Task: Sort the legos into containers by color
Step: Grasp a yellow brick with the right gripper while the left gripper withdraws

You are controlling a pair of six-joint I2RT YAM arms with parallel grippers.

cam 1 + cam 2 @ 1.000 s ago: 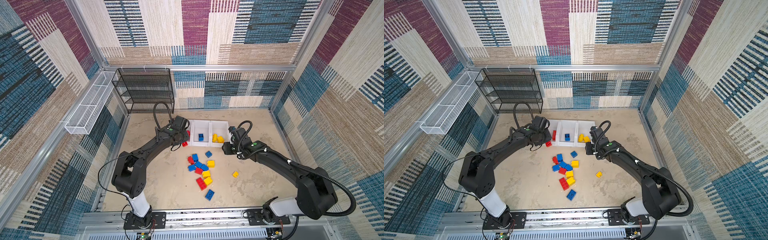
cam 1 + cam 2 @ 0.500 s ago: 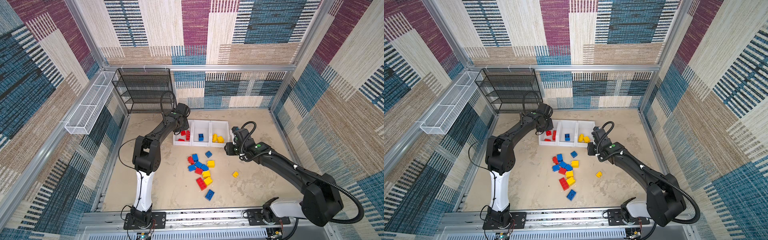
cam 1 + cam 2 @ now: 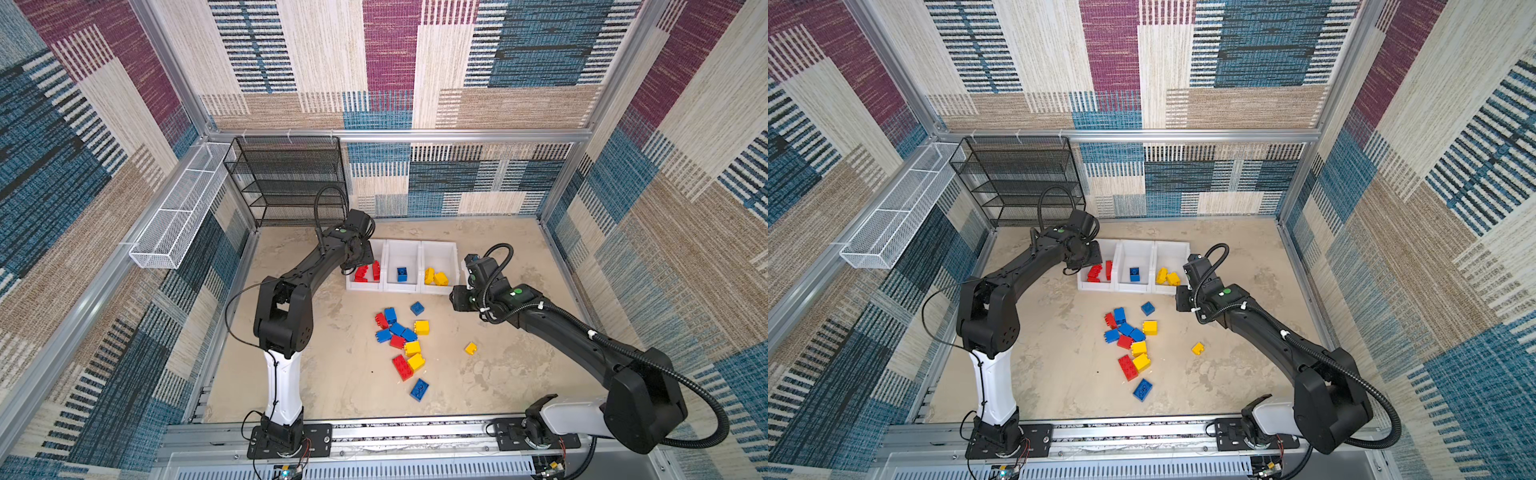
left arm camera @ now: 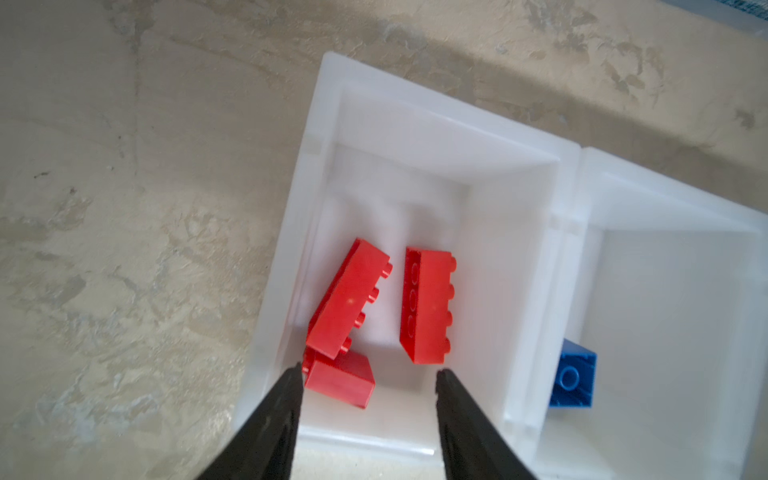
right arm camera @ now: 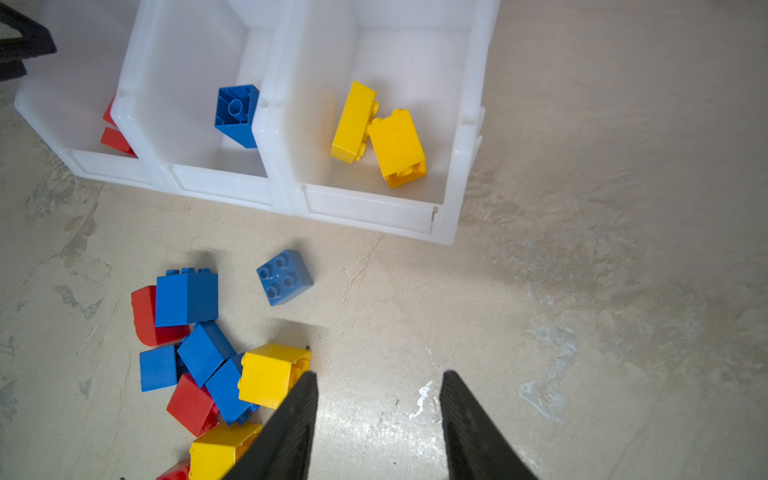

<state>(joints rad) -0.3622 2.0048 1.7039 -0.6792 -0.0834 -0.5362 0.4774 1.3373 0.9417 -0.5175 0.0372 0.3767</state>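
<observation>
Three white containers (image 3: 401,288) stand in a row at the back of the floor. My left gripper (image 4: 368,372) hangs open over the left container (image 4: 498,249), where three red legos (image 4: 349,299) lie loose, none between its fingers. The middle container holds one blue lego (image 5: 236,113) and the right one two yellow legos (image 5: 376,133). My right gripper (image 5: 378,374) is open and empty above bare floor, just right of a mixed pile of red, blue and yellow legos (image 3: 401,336). In both top views a lone yellow lego (image 3: 470,348) lies right of the pile.
A black mesh shelf (image 3: 291,178) stands at the back left, with a white wire basket (image 3: 178,216) on the left wall. A single blue lego (image 3: 419,389) lies nearest the front rail. Metal frame rails edge the floor.
My left gripper moved from the left container's front to above it and opened; the red lego at its tips now lies inside. The right gripper drifted slightly right and forward.
</observation>
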